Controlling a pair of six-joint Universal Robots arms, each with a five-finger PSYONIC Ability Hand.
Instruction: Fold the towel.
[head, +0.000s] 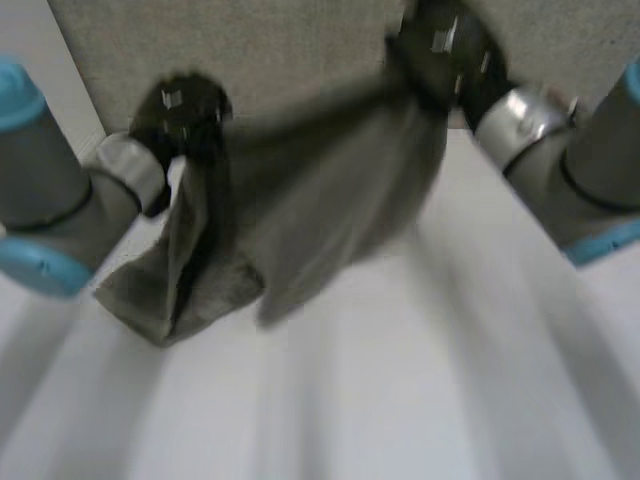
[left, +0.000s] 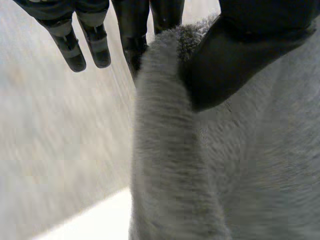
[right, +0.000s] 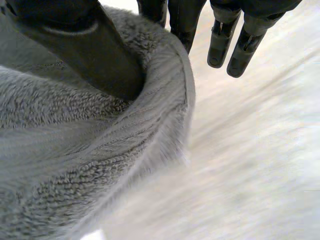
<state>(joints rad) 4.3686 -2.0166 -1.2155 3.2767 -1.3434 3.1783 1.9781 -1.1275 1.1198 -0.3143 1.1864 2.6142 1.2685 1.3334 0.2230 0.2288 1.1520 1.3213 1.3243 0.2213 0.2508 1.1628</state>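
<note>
A grey towel (head: 320, 200) hangs in the air between my two hands, its lower part bunched on the white table (head: 400, 400) at the left. My left hand (head: 180, 110) holds one upper corner; in the left wrist view its thumb (left: 235, 60) presses the towel (left: 225, 165) against the fingers (left: 135, 35). My right hand (head: 440, 50) holds the other upper corner, higher and further back; in the right wrist view its thumb (right: 85, 45) pins the towel's edge (right: 100, 150) against the fingers (right: 182, 20).
A grey panel (head: 280, 50) stands behind the table's far edge. Both grey arms with light-blue caps reach in from the sides, the left arm (head: 50, 200) and the right arm (head: 590, 170).
</note>
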